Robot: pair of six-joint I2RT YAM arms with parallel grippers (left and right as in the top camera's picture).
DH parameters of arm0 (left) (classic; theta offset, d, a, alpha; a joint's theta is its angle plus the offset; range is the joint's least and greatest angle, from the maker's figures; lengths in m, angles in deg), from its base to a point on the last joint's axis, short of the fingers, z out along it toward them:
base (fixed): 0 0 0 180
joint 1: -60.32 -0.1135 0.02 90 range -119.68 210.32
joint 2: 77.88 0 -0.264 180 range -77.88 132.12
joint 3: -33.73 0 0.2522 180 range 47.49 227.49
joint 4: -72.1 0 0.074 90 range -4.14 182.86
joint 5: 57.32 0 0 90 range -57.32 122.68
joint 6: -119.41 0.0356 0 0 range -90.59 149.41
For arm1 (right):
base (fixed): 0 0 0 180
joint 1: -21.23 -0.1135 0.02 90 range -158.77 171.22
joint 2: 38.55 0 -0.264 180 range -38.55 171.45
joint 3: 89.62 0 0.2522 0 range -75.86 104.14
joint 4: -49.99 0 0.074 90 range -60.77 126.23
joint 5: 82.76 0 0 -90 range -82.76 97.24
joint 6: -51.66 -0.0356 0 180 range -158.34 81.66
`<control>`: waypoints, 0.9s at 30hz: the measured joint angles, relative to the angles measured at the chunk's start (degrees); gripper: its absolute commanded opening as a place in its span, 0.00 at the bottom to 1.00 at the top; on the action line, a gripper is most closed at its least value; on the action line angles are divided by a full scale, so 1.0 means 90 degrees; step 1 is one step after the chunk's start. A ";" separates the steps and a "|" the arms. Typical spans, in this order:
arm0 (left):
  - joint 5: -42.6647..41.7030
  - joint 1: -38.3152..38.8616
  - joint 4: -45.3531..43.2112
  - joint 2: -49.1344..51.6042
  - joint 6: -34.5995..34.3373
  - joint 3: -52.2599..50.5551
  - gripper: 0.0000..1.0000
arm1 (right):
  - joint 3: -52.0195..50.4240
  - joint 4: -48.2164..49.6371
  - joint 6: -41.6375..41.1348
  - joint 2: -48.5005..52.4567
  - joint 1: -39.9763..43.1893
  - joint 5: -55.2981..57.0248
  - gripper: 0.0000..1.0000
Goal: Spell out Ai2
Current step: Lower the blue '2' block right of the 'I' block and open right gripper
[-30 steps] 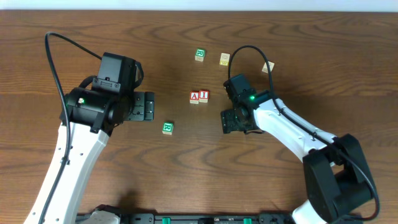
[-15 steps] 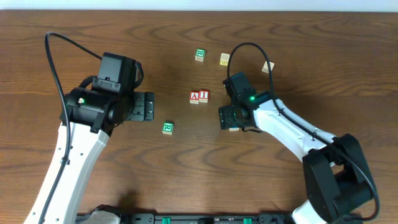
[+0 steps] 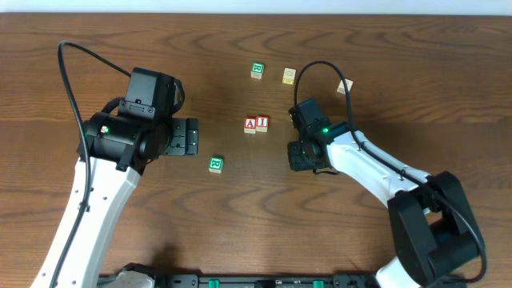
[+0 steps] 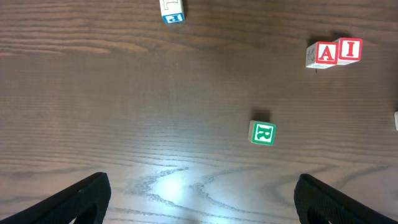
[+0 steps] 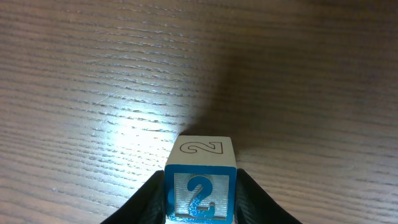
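Two red blocks, A and I, sit side by side at mid-table; the left wrist view shows the A and I at upper right. In the right wrist view a blue block with a 2 rests on the wood between my right gripper's black fingers, which press both its sides. Overhead, the right gripper covers that block, right of and below the A and I. My left gripper hangs wide open at the left, holding nothing.
A green R block lies below the left gripper, another green block and two pale blocks lie farther back. A blue-and-white block shows at the top of the left wrist view.
The right gripper has closed its fingers onto the 2 block and shifted slightly. The left arm and the other blocks have not moved.
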 measured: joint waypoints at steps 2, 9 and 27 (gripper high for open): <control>-0.0002 0.0000 0.0000 0.0000 0.0000 0.0000 0.95 | 0.0000 0.0029 -0.0022 0.0000 0.0000 0.0000 0.30; 0.0000 0.0000 0.0002 0.0000 -0.0002 0.0002 0.95 | 0.0005 0.0350 -0.0029 0.0022 0.0270 0.0000 0.27; 0.0000 0.0000 0.0002 0.0000 -0.0002 0.0002 0.95 | 0.1948 0.0032 -0.0029 0.1452 0.0403 -0.0270 0.28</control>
